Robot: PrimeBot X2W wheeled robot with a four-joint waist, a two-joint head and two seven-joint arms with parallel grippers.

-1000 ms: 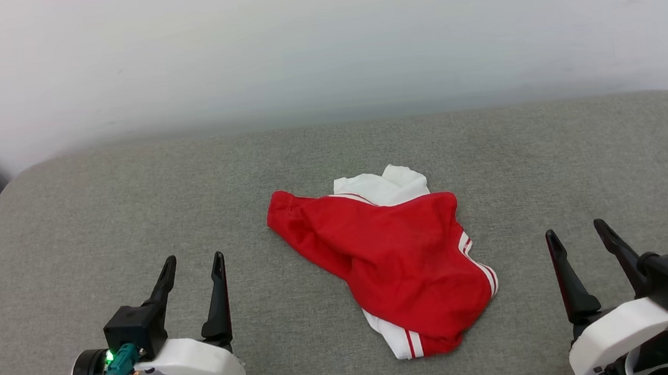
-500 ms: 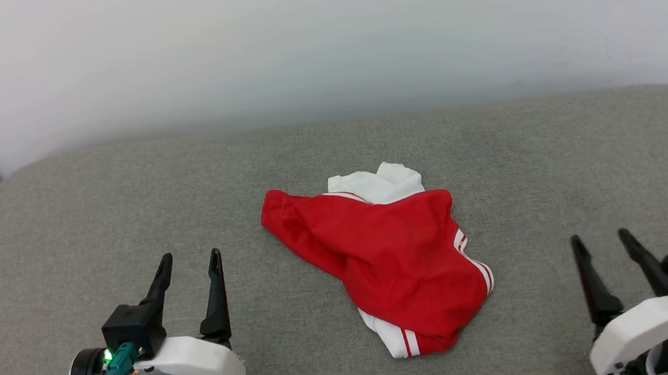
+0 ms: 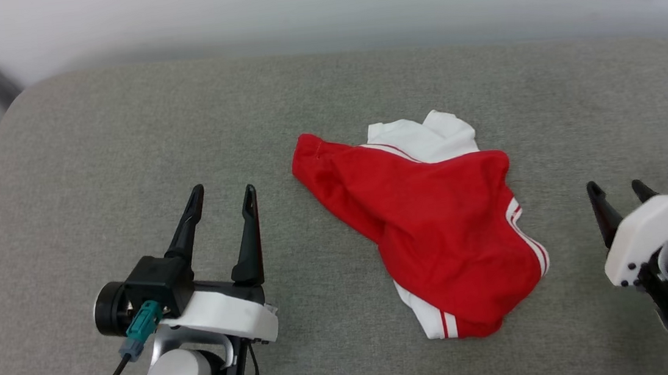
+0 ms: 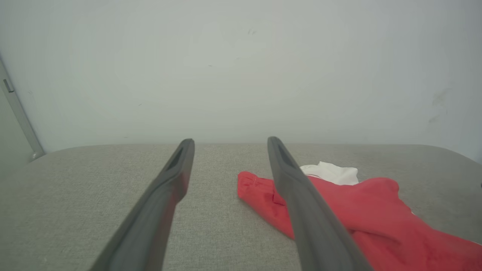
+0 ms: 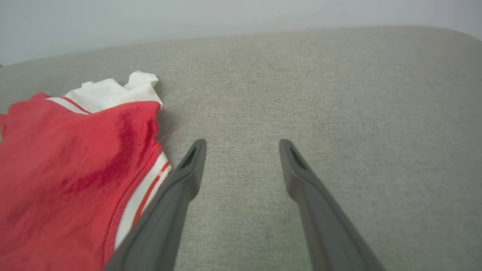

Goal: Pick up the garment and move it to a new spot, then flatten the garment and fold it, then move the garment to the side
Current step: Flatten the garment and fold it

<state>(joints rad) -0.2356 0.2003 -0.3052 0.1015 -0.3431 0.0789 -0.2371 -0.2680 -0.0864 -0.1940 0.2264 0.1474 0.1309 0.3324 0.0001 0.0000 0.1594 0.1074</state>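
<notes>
Between left pincer (image 3: 224, 189) and right pincer (image 3: 614, 185), apart from both, crumpled garment (image 3: 436, 226)

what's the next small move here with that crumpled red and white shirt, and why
Probably ease the right claw leftward and down to the right edge of the crumpled bright red jersey shirt with white sleeve panels. It lies unheld on the grey fabric surface, and the left claw and right claw both stand open, empty and apart from it.

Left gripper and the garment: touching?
Apart. The head view shows a strip of bare grey cushion between the open left gripper and the garment, whose nearest red edge lies to its right.
</notes>
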